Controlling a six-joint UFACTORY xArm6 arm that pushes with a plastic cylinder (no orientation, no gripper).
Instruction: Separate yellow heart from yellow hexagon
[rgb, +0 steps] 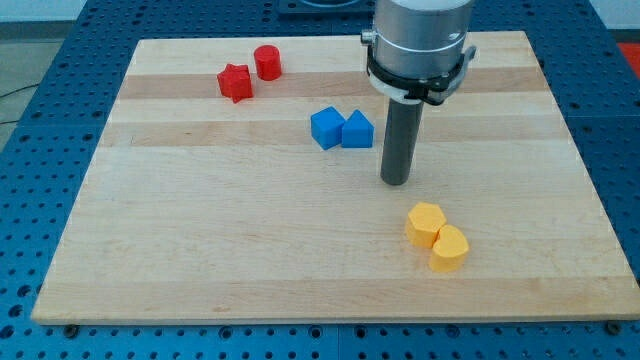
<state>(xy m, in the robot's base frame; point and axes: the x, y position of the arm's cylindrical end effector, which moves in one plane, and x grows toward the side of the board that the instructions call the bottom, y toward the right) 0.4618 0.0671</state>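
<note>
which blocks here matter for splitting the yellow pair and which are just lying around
Job in hand: yellow hexagon, yellow heart touching it, my tip just above them in the view.

Lying about: red star, red cylinder, two blue blocks.

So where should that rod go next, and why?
Probably down the view and slightly right: my tip sits above the yellow hexagon, which touches the yellow heart. Reaching their seam would let it wedge them apart.

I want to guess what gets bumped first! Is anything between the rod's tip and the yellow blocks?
No. In the camera view, only bare wood lies between my tip and the yellow hexagon, which touches the yellow heart.
</note>
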